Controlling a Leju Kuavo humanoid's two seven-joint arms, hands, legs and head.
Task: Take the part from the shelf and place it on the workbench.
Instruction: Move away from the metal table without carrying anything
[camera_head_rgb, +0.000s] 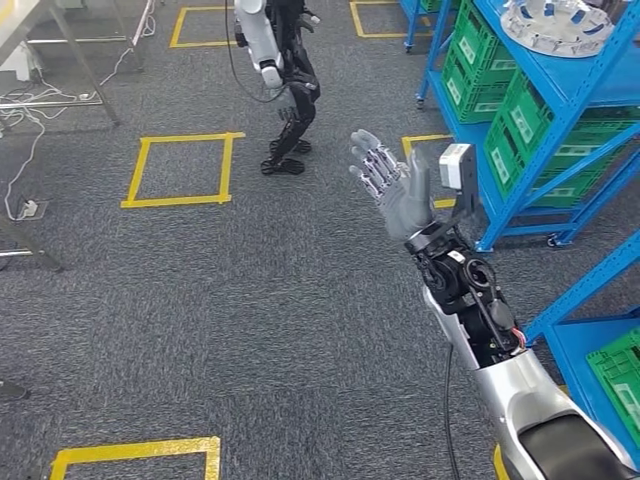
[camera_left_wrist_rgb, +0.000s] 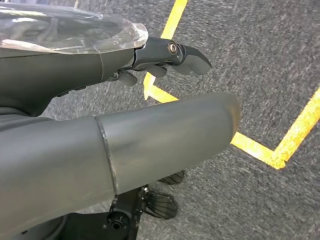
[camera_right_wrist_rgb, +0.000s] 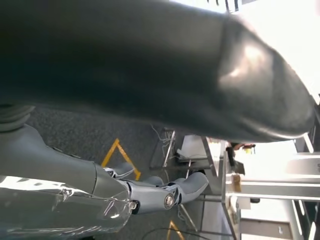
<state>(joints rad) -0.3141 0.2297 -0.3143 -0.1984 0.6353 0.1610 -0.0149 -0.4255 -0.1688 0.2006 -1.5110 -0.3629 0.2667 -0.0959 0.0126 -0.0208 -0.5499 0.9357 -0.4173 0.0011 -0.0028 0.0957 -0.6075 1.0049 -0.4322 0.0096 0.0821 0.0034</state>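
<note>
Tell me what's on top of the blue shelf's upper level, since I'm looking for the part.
On the blue shelf, a round silver part with cutouts rests on top; green crates sit below. The frame edge cuts off its far side.

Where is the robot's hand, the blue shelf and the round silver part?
right hand (camera_head_rgb: 394, 188), head view, on the palm.
blue shelf (camera_head_rgb: 575, 88), head view, on its slanted front post.
round silver part (camera_head_rgb: 556, 22), head view, on its top face.

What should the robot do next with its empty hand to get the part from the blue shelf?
Probably swing the right hand rightward toward the blue shelf. It is raised over the grey carpet with fingers spread, holding nothing, and the shelf with its green crates stands off to its right.
</note>
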